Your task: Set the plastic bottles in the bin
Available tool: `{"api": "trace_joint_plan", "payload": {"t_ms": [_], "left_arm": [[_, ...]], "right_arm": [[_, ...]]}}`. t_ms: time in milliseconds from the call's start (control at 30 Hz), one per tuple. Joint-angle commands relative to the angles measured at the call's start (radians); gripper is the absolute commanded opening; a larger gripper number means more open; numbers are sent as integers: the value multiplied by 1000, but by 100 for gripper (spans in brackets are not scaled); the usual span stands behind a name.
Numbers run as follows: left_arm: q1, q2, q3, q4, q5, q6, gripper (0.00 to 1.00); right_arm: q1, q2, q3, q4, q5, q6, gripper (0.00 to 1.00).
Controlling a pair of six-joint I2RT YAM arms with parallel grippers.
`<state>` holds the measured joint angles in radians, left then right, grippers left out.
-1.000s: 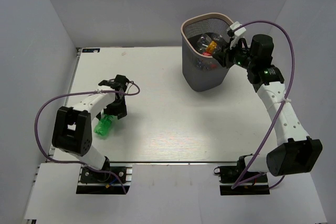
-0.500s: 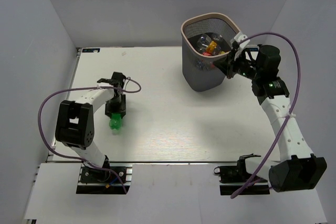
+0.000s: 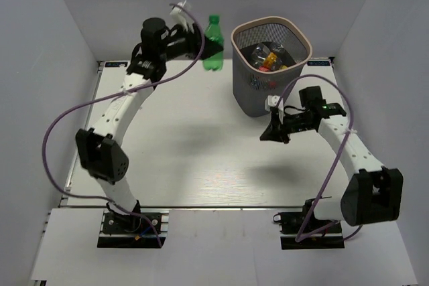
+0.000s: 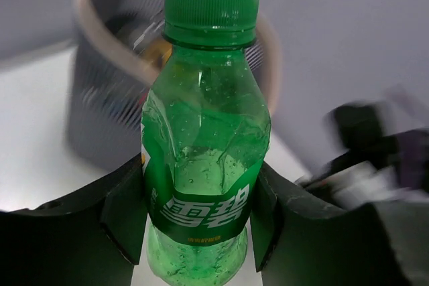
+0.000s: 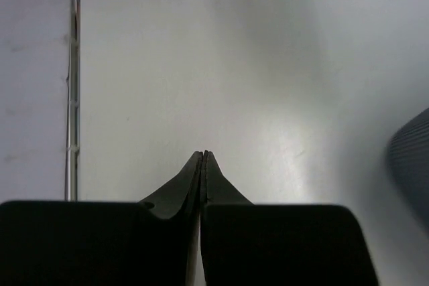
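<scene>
My left gripper (image 3: 209, 50) is raised high at the back of the table, shut on a green plastic bottle (image 3: 213, 43) that stands upright with its cap on top. In the left wrist view the green bottle (image 4: 204, 152) sits squeezed between both fingers (image 4: 127, 216), with the bin (image 4: 110, 108) behind it. The bin (image 3: 265, 98), dark mesh with a pale rim, stands just right of the held bottle and holds several plastic bottles (image 3: 267, 59). My right gripper (image 3: 267, 135) hangs low over the table in front of the bin, shut and empty; its fingertips (image 5: 204, 159) press together.
Grey walls close the table in on the left, back and right. A metal rail (image 5: 72, 98) runs along the table's edge in the right wrist view. The bin's mesh wall (image 5: 412, 159) shows at the right of that view.
My left gripper closed on the green bottle lying at the table's left, then lifted it up and back toward the bin. My right arm left the bin's rim and came down in front of it, shut.
</scene>
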<state>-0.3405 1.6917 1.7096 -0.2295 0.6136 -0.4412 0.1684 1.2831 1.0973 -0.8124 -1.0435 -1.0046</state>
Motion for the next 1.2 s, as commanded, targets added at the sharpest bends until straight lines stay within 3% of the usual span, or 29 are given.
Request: {"api": "trace_joint_plan", "payload": {"t_ms": [0, 200, 300, 333, 400, 433, 467, 500, 567, 667, 800, 867, 967, 1000, 1167], "left_arm": [[-37, 132, 163, 347, 161, -213, 11], [-118, 417, 468, 542, 89, -372, 11], [-147, 497, 580, 521, -29, -372, 17], [-159, 508, 593, 521, -79, -372, 38], [-170, 517, 605, 484, -130, -350, 64], [-179, 529, 617, 470, -158, -338, 85], [-180, 530, 617, 458, -170, -338, 95], [-180, 530, 617, 467, -170, -329, 100], [-189, 530, 617, 478, -179, -329, 100], [-189, 505, 617, 515, -199, -338, 100], [-189, 407, 608, 437, -199, -245, 100], [-189, 277, 521, 290, -199, -141, 100], [-189, 32, 265, 76, -314, 156, 100], [-178, -30, 102, 30, -339, 203, 100], [-169, -396, -443, -57, -553, 299, 100]], "right_arm": [[32, 31, -87, -116, 135, -53, 0], [78, 39, -180, 47, 244, 81, 0], [92, 64, -189, 55, 241, 112, 0], [97, 71, -191, 50, 240, 118, 1], [102, 79, -192, 59, 249, 132, 16], [100, 81, -195, 62, 252, 144, 27], [102, 76, -197, 68, 257, 149, 50], [102, 71, -200, 90, 269, 158, 62], [102, 65, -214, 120, 278, 184, 80], [103, 36, -237, 176, 295, 245, 90], [100, 35, -229, 231, 310, 357, 90], [94, 41, -212, 249, 332, 405, 90], [94, 16, -191, 301, 411, 532, 90], [94, 6, -195, 346, 475, 643, 90], [89, -51, -185, 452, 679, 792, 90]]}}
